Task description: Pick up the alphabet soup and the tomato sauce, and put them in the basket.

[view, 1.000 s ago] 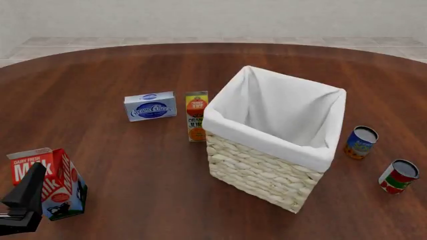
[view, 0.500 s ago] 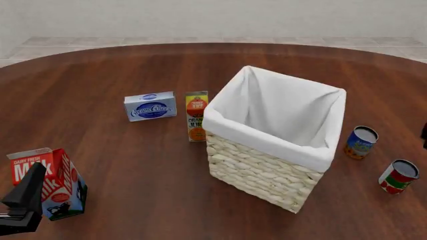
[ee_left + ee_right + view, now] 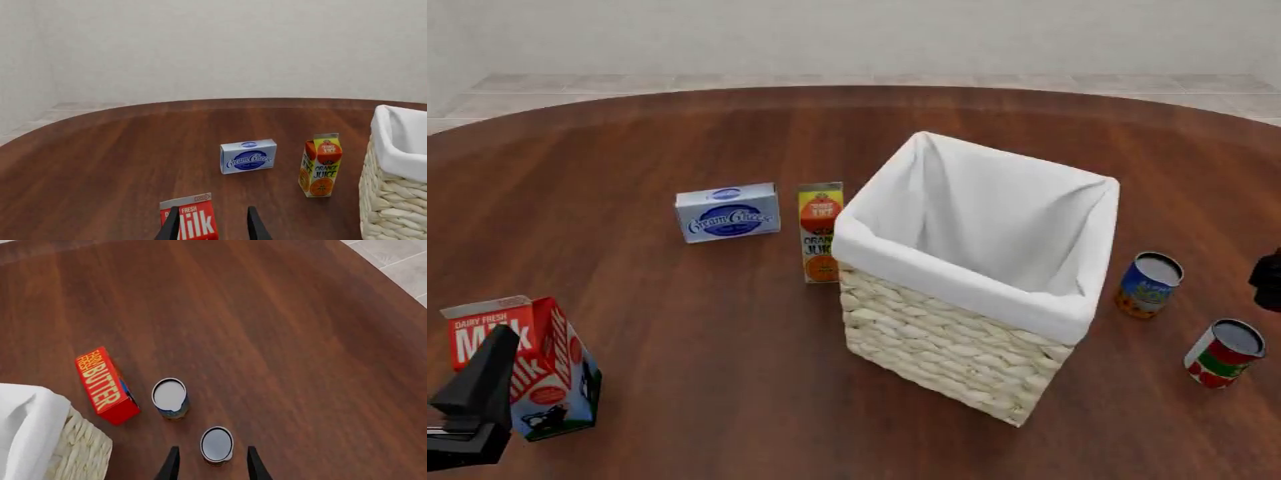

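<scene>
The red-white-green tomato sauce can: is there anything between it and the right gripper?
Nothing visible. In the right wrist view the open right gripper is above the tomato sauce can with no object between. The blue-labelled alphabet soup can and red butter box stand aside.

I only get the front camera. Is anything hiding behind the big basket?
Observer: Yes. The right wrist view shows a red butter box close to the basket, beside the alphabet soup.
Operator: Where's the right gripper? I just see a black bit at the edge.
Observer: The right gripper is open, and the tomato sauce shows between its fingers in that view.
Operator: And the left gripper?
Observer: The left gripper is open too, pointing at the milk carton.
</scene>
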Controlling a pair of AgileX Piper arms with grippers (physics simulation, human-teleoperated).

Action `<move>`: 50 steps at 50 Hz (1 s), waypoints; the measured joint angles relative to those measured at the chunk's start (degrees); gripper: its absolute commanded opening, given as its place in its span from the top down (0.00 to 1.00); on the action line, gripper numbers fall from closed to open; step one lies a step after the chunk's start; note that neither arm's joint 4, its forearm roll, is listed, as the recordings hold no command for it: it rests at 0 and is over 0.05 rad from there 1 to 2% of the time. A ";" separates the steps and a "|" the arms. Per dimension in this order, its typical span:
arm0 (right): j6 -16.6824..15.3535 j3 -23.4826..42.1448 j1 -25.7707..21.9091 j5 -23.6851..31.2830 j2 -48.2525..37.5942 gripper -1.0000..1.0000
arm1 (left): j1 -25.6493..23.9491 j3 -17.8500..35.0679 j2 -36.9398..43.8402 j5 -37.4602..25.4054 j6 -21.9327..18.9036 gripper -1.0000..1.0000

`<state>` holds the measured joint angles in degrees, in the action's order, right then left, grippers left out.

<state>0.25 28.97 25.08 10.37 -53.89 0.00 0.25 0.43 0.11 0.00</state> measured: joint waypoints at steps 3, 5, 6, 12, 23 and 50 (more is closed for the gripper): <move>0.08 -0.36 0.08 -0.82 -0.72 0.00 | 0.00 0.00 0.00 0.00 0.00 0.00; 0.08 -0.59 0.16 -1.39 -1.22 0.00 | 0.00 0.00 0.00 0.00 0.00 0.00; 0.07 -0.70 0.20 -1.68 -1.48 0.00 | 0.00 0.00 0.00 0.00 0.00 0.00; -0.04 -1.58 0.60 -3.58 -3.07 0.00 | 0.00 0.00 0.00 0.00 0.00 0.00; -0.20 -3.36 1.24 -6.55 -5.50 0.00 | 0.00 0.00 0.00 0.00 0.00 0.00; -0.87 -4.72 1.24 -9.67 -10.96 0.00 | 0.00 0.00 0.00 0.00 0.00 0.00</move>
<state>-0.62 24.25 26.32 0.70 -64.85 0.00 0.25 0.43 0.11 0.00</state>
